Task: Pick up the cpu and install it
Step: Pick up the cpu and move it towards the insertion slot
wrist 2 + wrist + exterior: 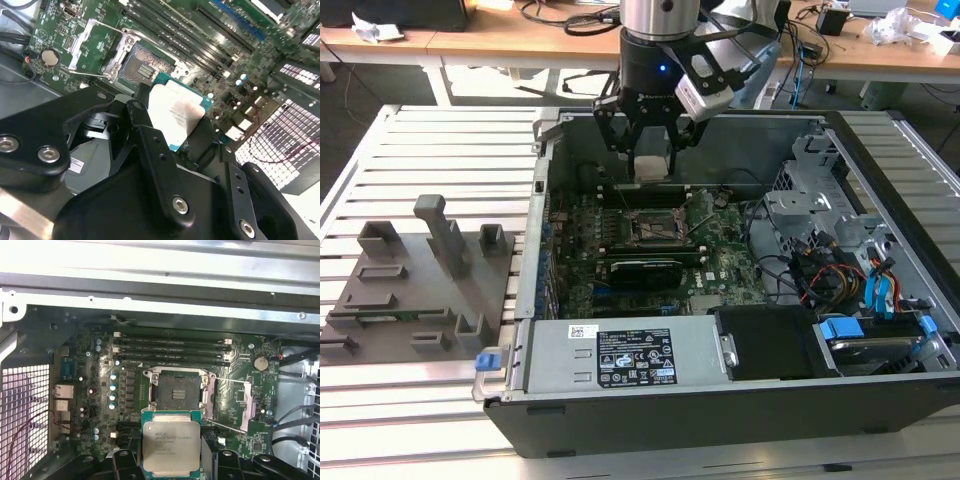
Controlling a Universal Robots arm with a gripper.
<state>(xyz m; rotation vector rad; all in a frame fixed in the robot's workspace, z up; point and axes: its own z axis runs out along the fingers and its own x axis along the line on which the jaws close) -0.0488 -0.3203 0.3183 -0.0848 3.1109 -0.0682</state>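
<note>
Slatted metal table (pixel 420 130) up front. Wooden desks (pixel 520 45) run behind it, cables (pixel 570 18) strewn on top. Dark floor (pixel 380 88) shows under the desks.

Silvery cpu (pixel 171 445) rimmed teal-green; black gripper (pixel 172 122); green motherboard (pixel 95 375); grey fixture blocks (pixel 420 290)

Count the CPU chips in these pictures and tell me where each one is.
1. The cpu is clamped in the gripper, hanging over the motherboard, clear of the open socket, which holds no chip.
</note>
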